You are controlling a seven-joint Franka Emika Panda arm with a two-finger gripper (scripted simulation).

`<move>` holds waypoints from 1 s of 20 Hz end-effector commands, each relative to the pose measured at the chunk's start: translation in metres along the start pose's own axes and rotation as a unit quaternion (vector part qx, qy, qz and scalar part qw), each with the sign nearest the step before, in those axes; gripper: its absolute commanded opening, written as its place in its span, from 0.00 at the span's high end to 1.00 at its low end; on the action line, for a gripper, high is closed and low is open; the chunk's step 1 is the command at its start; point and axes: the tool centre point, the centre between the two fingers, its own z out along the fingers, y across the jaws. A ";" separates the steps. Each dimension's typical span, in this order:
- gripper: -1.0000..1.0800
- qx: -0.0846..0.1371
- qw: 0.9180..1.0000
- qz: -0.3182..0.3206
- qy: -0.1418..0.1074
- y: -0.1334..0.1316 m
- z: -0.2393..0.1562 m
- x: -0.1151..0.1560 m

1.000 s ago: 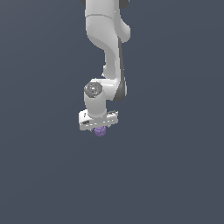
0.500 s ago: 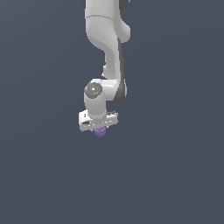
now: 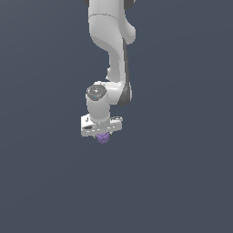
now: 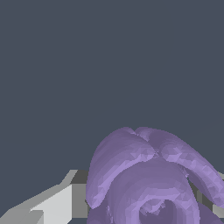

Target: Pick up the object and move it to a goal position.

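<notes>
The object [image 3: 103,138] is a small purple ridged lump, tucked right under the white hand of the arm in the exterior view. My gripper [image 3: 103,136] is shut on it, and only the lump's lower part pokes out below the hand. In the wrist view the object [image 4: 151,175] fills the near field as thick purple curved ridges. A grey-white finger [image 4: 57,202] presses against its side, and a sliver of the other finger shows on its far side.
A plain dark blue-grey surface lies all around, with no other objects showing. The white arm [image 3: 111,50] comes down from the top of the exterior view.
</notes>
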 end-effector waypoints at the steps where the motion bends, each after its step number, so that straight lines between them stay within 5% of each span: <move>1: 1.00 -0.008 1.000 0.009 0.014 0.006 -0.011 0.011; 10: 1.00 -0.063 0.990 0.071 0.104 0.046 -0.092 0.074; 20: 1.00 -0.137 0.952 0.155 0.226 0.096 -0.226 0.124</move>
